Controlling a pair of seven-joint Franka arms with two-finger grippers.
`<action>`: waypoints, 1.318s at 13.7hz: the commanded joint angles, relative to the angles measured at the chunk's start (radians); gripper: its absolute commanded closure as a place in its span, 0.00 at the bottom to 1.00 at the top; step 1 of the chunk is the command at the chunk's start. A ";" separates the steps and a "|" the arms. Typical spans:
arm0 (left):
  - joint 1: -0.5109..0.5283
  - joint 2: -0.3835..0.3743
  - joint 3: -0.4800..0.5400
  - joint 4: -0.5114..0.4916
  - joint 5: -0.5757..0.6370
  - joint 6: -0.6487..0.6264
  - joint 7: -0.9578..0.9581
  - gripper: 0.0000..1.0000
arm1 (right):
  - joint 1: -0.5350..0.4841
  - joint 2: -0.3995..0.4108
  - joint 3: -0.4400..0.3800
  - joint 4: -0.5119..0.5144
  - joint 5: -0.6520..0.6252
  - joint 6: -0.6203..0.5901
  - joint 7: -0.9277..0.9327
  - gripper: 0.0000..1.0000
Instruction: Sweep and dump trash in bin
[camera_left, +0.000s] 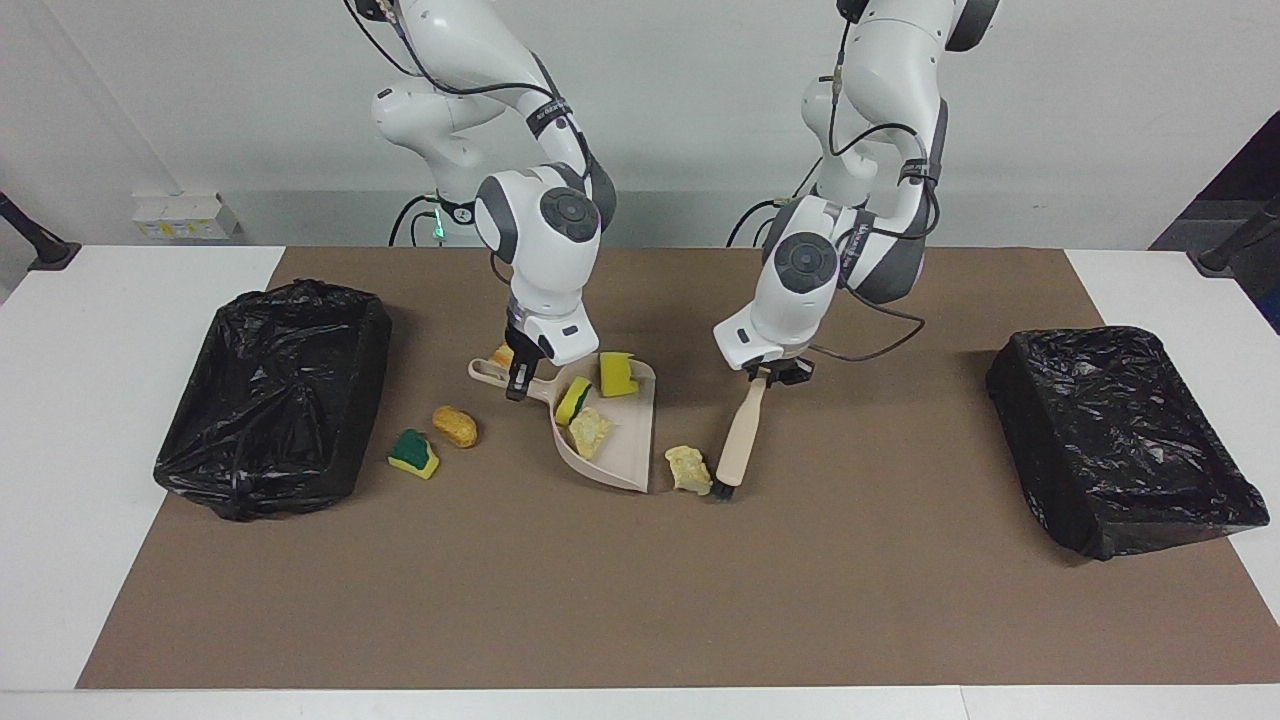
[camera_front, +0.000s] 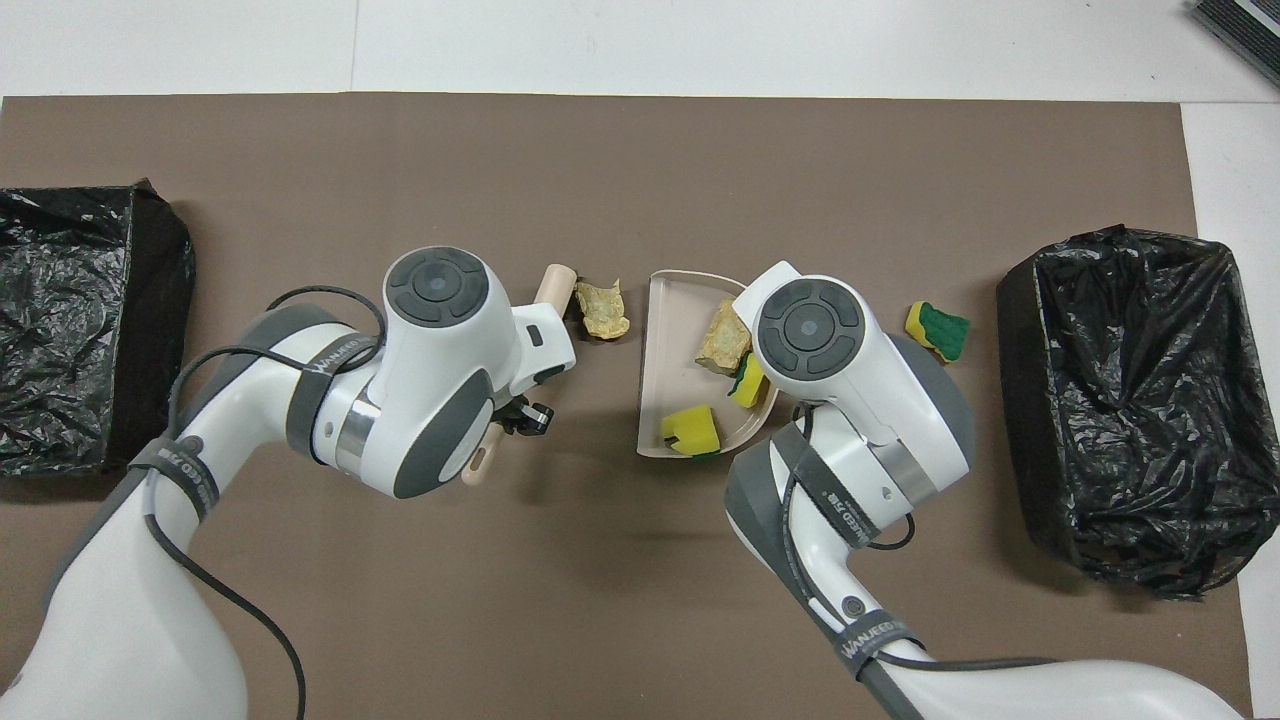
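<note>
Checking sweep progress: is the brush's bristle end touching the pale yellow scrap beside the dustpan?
Touching. In the facing view the beige brush's dark bristles meet the pale yellow scrap with no mat showing between them.

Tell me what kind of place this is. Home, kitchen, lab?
Probably a robotics lab bench, not a home: two arms mounted at a white table with a brown mat, bag-lined bins at each end, staged scraps and a dustpan, bare wall and cabling.
</note>
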 joint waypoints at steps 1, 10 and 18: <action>-0.056 -0.029 0.010 -0.035 -0.008 0.007 -0.072 1.00 | 0.008 0.022 0.008 0.037 -0.022 -0.028 0.016 1.00; -0.147 -0.156 -0.003 -0.007 -0.092 -0.125 -0.190 1.00 | -0.006 0.018 0.012 0.020 0.085 0.003 -0.119 1.00; -0.087 -0.392 0.021 -0.226 -0.094 -0.240 -0.423 1.00 | -0.115 -0.007 0.014 0.017 0.343 0.099 -0.427 1.00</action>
